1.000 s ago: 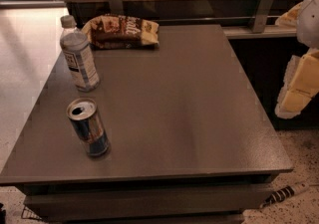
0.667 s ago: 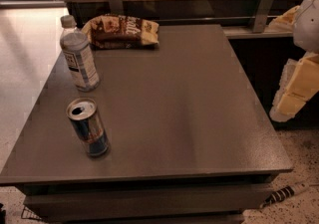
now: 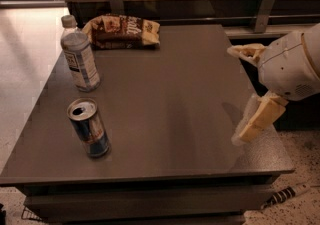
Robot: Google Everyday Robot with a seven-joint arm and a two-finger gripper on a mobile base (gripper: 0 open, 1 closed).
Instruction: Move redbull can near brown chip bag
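While its fingers stand spread and empty, likely readied for a reach, the gripper (image 3: 237, 94) hovers far right of the redbull can (image 3: 89, 128), upright on the table (image 3: 165, 79). A water bottle (image 3: 80, 61) stands behind the can, the brown chip bag (image 3: 122, 31) farther behind.

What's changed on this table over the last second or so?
The gripper has moved leftward from the right side and now hangs over the right edge of the table, jaws open, holding nothing. The redbull can, the water bottle and the brown chip bag have stayed where they were.
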